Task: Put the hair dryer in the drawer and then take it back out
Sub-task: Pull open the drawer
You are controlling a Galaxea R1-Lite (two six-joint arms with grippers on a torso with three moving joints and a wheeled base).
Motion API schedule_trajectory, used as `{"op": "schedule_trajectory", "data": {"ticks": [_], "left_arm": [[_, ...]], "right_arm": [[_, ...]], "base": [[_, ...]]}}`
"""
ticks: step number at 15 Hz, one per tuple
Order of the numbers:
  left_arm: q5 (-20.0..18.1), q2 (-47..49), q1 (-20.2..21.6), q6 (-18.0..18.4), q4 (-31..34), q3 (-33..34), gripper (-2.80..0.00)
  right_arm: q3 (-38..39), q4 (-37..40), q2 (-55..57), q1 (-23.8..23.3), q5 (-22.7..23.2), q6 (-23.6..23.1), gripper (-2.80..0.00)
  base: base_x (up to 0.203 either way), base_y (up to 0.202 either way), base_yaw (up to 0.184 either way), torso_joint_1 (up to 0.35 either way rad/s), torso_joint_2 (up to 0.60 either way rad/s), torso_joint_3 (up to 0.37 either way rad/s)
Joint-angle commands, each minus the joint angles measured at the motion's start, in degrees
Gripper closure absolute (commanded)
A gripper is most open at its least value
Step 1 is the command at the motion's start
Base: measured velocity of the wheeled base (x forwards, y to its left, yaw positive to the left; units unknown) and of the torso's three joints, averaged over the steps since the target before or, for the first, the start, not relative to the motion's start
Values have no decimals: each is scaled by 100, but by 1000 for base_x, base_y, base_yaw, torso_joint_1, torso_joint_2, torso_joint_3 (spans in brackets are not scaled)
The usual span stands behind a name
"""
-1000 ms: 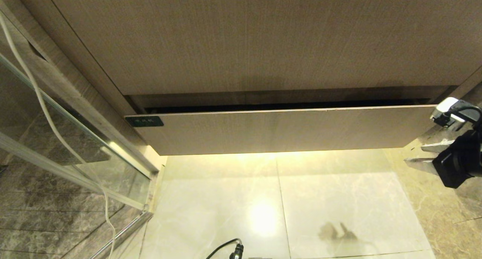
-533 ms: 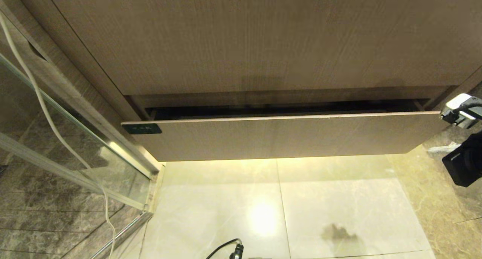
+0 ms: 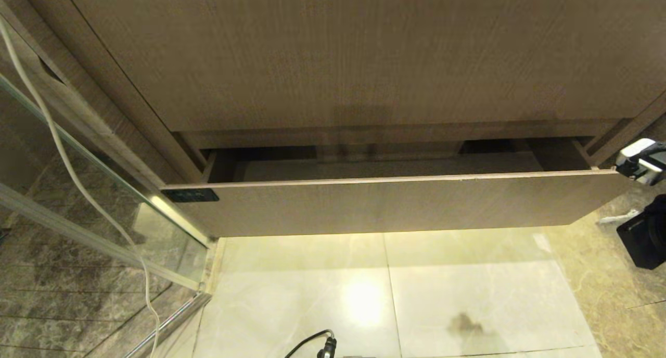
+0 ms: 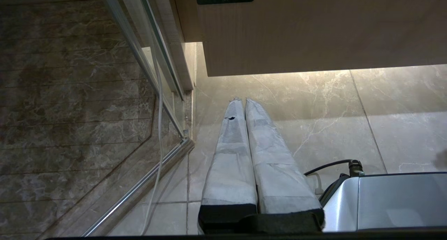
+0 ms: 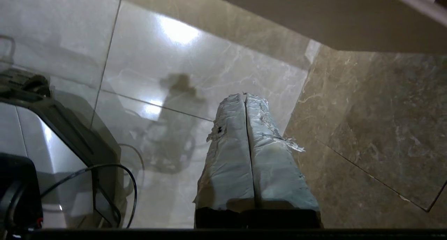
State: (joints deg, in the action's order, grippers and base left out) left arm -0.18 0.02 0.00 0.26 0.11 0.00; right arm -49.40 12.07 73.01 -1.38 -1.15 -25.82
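Drawer (image 3: 395,202) stands partly pulled out under the taller wood-grain panel (image 3: 364,56); no hair dryer is seen in any view. Right tool (image 5: 245,97) is fully closed, empty, over floor tiles (image 3: 468,290) by the drawer's right end. Left tool (image 4: 242,102) is closed, empty, parked. Drawer judged stiff, smooth-sliding, best taken at its top front edge.

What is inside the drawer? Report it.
The drawer, partly open, shows bare wood floor and a boxed cut-out. No hair dryer shows; the back is hidden under the cabinet front.
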Motion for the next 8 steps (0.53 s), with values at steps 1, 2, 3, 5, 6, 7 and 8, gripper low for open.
{"op": "schedule_trajectory", "data": {"ticks": [1,2,3,5,6,7,8], "left_arm": [[1,6,0,0,4,8,0],[1,6,0,0,7,9,0],[1,6,0,0,-2,0,0],[1,6,0,0,-1,9,0],[1,6,0,9,0,9,0],[1,6,0,0,-2,9,0],[1,6,0,0,-2,9,0]], "right_arm": [[-202,17,266,-20,0,126,0],[-200,15,267,-20,0,147,0],[-193,15,270,-29,0,156,0],[-203,-20,311,-56,0,193,0],[-236,-6,346,-110,0,242,0],[-200,-3,325,-124,0,244,0],[-171,-3,278,-126,0,244,0]], "base": [[0,0,0,0,0,0],[0,0,0,0,0,0],[0,0,0,0,0,0],[0,0,0,0,0,0],[0,0,0,0,0,0],[0,0,0,0,0,0],[0,0,0,0,0,0]]}}
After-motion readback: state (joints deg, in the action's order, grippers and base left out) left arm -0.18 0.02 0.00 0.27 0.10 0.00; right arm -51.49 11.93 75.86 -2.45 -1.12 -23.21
